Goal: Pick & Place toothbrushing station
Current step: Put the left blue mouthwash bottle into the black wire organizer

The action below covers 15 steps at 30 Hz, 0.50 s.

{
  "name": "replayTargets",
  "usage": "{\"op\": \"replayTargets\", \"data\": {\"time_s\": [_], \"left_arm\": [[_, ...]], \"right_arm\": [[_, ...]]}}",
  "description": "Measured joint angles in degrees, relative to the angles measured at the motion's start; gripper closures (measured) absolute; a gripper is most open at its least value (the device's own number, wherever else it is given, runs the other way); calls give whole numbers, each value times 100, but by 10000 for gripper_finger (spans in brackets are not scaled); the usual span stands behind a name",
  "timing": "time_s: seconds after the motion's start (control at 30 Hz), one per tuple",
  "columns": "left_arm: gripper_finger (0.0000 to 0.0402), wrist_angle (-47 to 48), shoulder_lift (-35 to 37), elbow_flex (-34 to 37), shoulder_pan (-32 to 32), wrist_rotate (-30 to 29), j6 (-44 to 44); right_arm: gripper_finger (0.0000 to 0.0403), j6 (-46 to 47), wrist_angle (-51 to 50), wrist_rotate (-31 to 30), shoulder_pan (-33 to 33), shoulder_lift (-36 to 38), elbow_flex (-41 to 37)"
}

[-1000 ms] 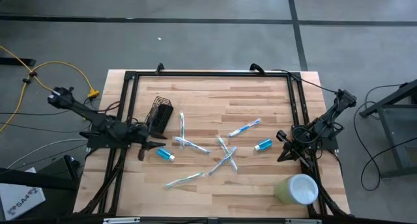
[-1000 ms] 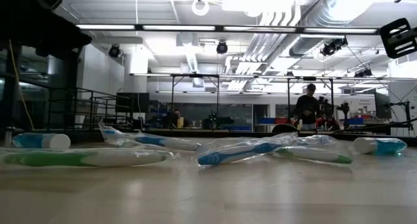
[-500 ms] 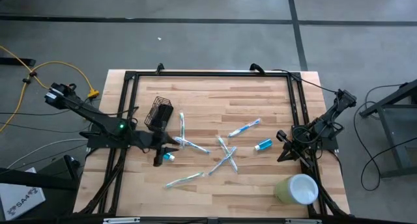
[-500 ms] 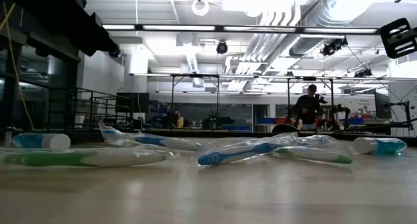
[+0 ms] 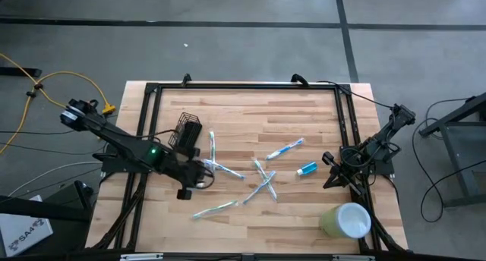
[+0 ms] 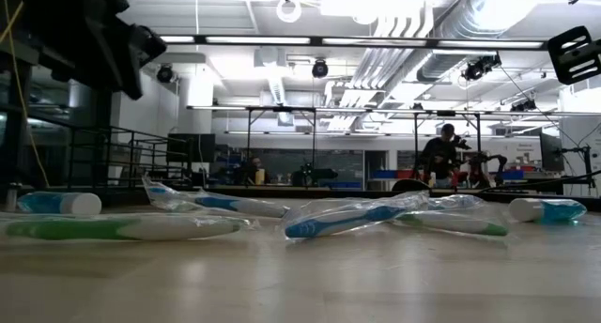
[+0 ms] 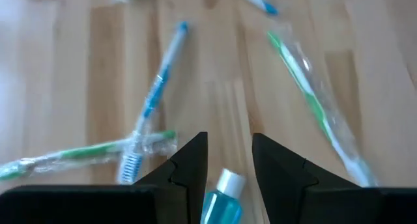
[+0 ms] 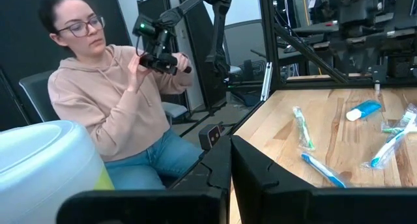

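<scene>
The toothbrushing station (image 5: pixel 187 133), a small black wire-mesh holder, rests on the table's left part, no gripper at it. My left gripper (image 5: pixel 190 183) is nearer the front edge than the station. It slants down over a small blue toothpaste tube (image 7: pixel 220 195). In the left wrist view this gripper (image 7: pixel 229 142) is open, and the tube shows in the gap below the fingers, apart from them. My right gripper (image 5: pixel 328 177) waits shut at the table's right edge, pointing level.
Several wrapped toothbrushes (image 5: pixel 262 181) lie scattered over the middle, one (image 5: pixel 213 149) just right of the station. A second blue tube (image 5: pixel 307 168) lies right of centre. A pale green cup (image 5: pixel 345 220) stands at the front right corner. A seated person (image 8: pixel 111 100) is beyond the table.
My left gripper has gone toward the table's right edge, from beside the station's near side to above the blue tube. It has tipped from nearly level to slanting down. Its fingers have stayed open. Nothing on the table has moved.
</scene>
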<state>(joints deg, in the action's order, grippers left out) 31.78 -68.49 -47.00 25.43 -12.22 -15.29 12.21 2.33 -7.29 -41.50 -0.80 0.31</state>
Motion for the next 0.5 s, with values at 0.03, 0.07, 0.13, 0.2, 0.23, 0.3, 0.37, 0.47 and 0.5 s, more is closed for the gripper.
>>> {"op": "replayTargets", "data": {"time_s": [0.03, 0.07, 0.13, 0.2, 0.23, 0.3, 0.37, 0.47, 0.5], "left_arm": [[286, 91, 0, 2, 0, 47, -36], [286, 119, 9, 0, 0, 102, -93], [286, 154, 13, -4, 0, 147, -150], [286, 320, 11, -66, 0, 163, -152], [286, 371, 11, -117, 0, 163, -153], [286, 545, 11, -214, -7, 133, -155], [286, 795, 8, -318, -20, 73, -101], [286, 919, 12, -409, -21, 21, 101], [286, 969, 11, -408, -20, 19, 161]], "right_arm": [[401, 2, 2, 0, -2, 0, -2], [401, 2, 1, 0, 0, 0, -2], [401, 2, 0, 0, -2, 0, -1], [401, 2, 2, 0, 0, 0, -2], [401, 2, 2, 0, -1, 0, -2], [401, 2, 2, 0, -2, 0, -1], [401, 0, 2, 0, -2, 0, 0], [401, 2, 0, -1, -1, 0, 0], [401, 1, 0, 0, 0, 0, -1]]}}
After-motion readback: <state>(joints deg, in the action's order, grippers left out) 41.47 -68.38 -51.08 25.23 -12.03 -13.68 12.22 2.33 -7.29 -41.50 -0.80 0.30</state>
